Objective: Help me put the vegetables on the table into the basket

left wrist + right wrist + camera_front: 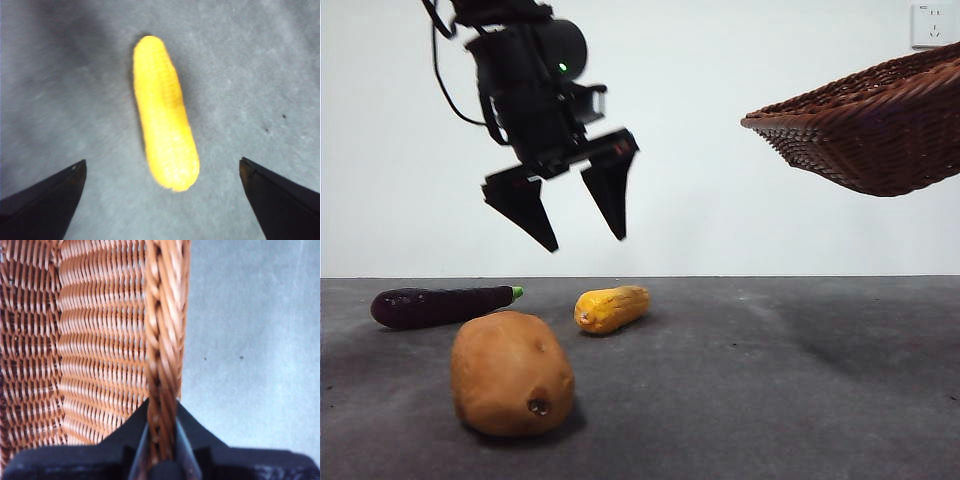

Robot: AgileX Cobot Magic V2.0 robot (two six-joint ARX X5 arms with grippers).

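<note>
On the dark grey table [770,380] lie three vegetables: a dark purple eggplant [440,305] at the left, a yellow corn piece [611,307] [165,117] in the middle, and a large tan potato [510,373] nearest the camera. My left gripper [588,238] [160,187] hangs open in the air above the corn, its jaws wide on either side of it. The brown wicker basket [875,125] is held tilted in the air at the upper right. My right gripper [161,440] is shut on the basket's braided rim [164,325].
A white wall stands behind the table, with a socket [932,24] at the top right. Bare grey table surface spreads under the lifted basket on the right.
</note>
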